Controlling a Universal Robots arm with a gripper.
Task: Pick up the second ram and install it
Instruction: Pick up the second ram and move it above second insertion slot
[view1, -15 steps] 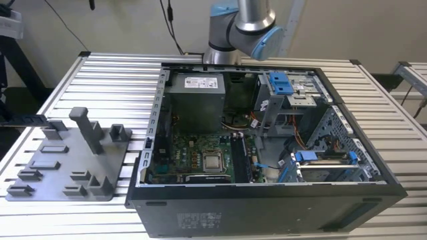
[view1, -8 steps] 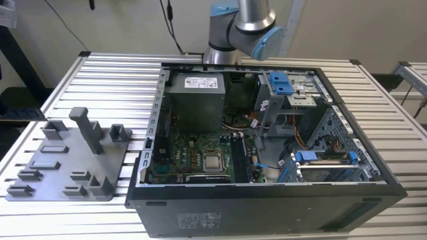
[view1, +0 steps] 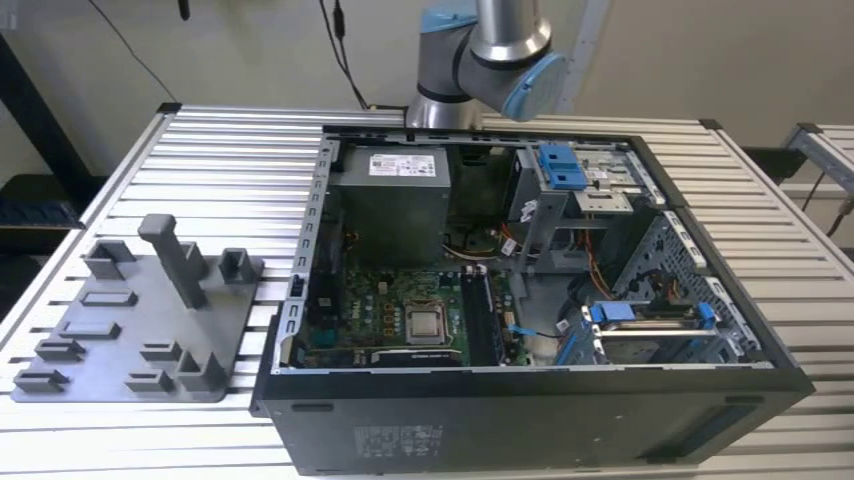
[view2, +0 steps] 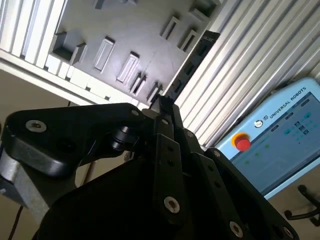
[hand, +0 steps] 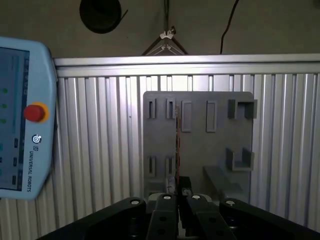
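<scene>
Exterior view: shows an open computer case (view1: 534, 400) on the slatted desk (view1: 200, 150), a grey tray (view1: 134, 340) to the exterior view's left of it, and the arm (view1: 487, 60) behind.

Second wrist view: holds the memory stick (view2: 192, 60) by one end, hand (view2: 162, 102) clamped on it, seen against the grey tray's edge.

First wrist view: presents the memory stick (hand: 177, 140) edge-on over the grey tray, with a control tablet (hand: 20, 115) lying alongside on the desk.

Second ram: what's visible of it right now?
The second ram is a slim, long, dark stick with a row of black chips in the second wrist view, and a thin edge-on line in the first wrist view. One end is pinched in the gripper. The rest sticks straight out, with the grey tray behind it.
</scene>
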